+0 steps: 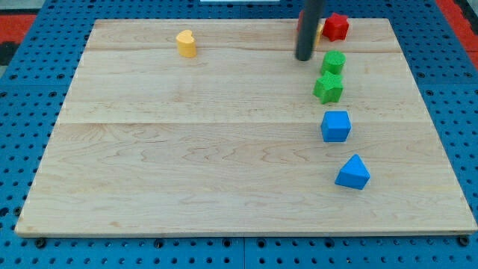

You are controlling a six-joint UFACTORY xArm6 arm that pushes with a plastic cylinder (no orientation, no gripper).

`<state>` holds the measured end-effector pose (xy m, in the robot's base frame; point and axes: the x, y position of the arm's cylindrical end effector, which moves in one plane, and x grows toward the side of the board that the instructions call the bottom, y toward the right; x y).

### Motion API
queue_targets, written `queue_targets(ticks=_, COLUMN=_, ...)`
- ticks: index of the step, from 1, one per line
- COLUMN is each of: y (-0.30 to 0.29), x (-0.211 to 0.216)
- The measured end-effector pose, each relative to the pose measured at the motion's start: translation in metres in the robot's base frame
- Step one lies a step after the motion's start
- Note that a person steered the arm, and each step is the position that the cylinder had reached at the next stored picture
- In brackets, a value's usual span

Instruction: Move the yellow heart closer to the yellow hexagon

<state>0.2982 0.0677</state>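
Two yellow blocks sit far apart on the desk (187, 187): the heart (186, 43) at the view's top left, the hexagon (320, 31) mostly hidden behind the rod, beside the red block (336, 26). My tip (304, 57) has no jaws and rests just left of the upper green block (333, 63).

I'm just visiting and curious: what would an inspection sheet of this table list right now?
Surface: pale wooden board on blue perforated base.
Job's things: yellow heart block near the view's top left; yellow hexagon mostly hidden behind the rod, only a sliver showing.
Clutter: red block, green block, green star block, blue cube, blue triangular block, in a column at the view's right.
Grippers: none; my tip rests left of the green block.
Cables: nothing seen.
Surroundings: red strips at the top corners.
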Motion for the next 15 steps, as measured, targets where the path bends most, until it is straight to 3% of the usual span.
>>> queue_targets(ticks=2, y=-0.175, x=0.012)
queue_targets(ticks=3, y=-0.216, x=-0.02)
queue_targets(ticks=5, y=-0.061, x=-0.055)
queue_targets(ticks=6, y=-0.038, x=-0.061)
queue_targets(ticks=7, y=-0.09, x=-0.07)
queue_targets(ticks=8, y=-0.074, x=-0.103)
queue_targets(ticks=10, y=-0.014, x=-0.076)
queue_targets(ticks=11, y=-0.045, x=-0.072)
queue_targets(ticks=15, y=-0.057, x=-0.077)
